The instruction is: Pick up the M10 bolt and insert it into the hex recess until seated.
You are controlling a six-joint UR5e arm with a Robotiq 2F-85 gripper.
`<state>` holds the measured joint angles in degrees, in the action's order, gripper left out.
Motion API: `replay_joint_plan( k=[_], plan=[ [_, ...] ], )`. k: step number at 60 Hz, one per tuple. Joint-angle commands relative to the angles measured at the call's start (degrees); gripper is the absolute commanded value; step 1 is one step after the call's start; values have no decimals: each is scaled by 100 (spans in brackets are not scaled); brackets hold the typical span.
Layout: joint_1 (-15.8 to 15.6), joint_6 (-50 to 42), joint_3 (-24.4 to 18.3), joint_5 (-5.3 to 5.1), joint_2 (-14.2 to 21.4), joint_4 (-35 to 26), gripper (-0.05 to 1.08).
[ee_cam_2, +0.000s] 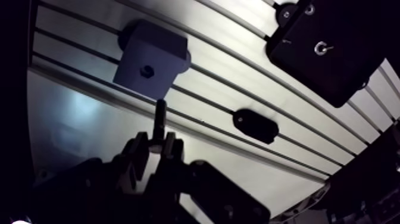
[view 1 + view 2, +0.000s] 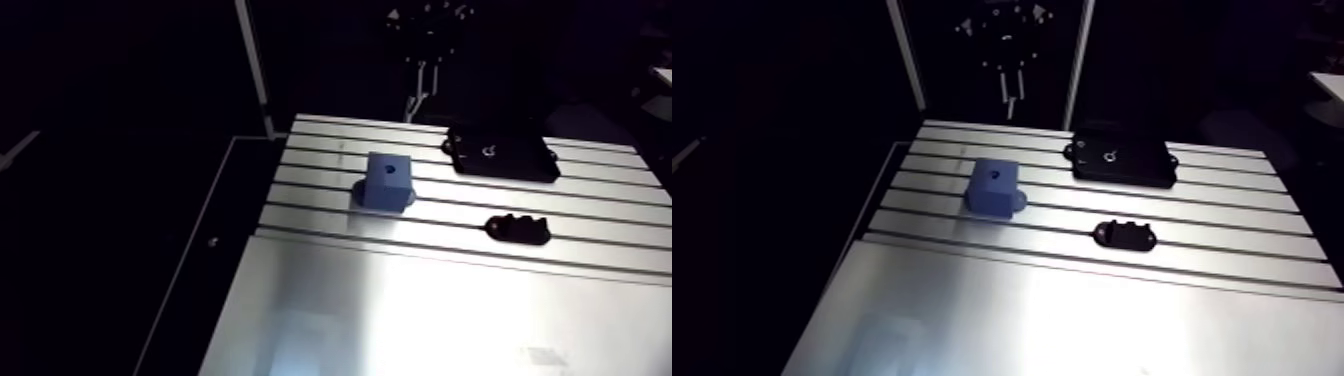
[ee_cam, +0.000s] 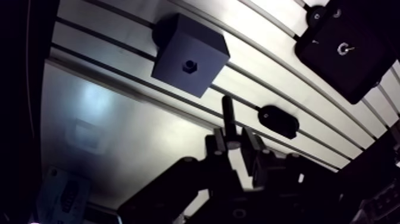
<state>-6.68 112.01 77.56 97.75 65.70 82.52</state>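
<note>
Between the fingers of the gripper (image 3: 234, 142), clamped tight, the M10 bolt (image 3: 228, 115) sticks out ahead of the fingertips, held above the slotted table (image 2: 400, 310) and apart from the blue block (image 2: 388, 182), whose hex recess (image 3: 189, 62) faces up. That block stands on the slots toward one side edge, well apart from the black plate (image 2: 500, 152) by the far edge and the small black fixture (image 2: 518, 229) nearer the middle. Toward the near edge the slots give way to smooth, bright metal.

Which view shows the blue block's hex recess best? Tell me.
The wrist view: the hex recess faces the camera, large, atop the blue block. The arm view shows it only as a small dark dot.
</note>
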Motion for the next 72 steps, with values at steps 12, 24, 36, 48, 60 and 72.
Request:
replay_joint_plan(
  k=[12, 24, 36, 48, 60, 72],
  plan=[
    [-228, -25, -90, -6, -237, -215, 76],
    [-229, -25, -64, 10, -324, -259, 76],
    [-238, -43, -59, 29, -454, -215, 76],
    [-245, -114, -95, 11, -501, -249, 76],
    [-264, -182, -141, 10, -604, -300, 76],
    [-273, -210, -173, 13, -660, -400, 75]
  ],
)
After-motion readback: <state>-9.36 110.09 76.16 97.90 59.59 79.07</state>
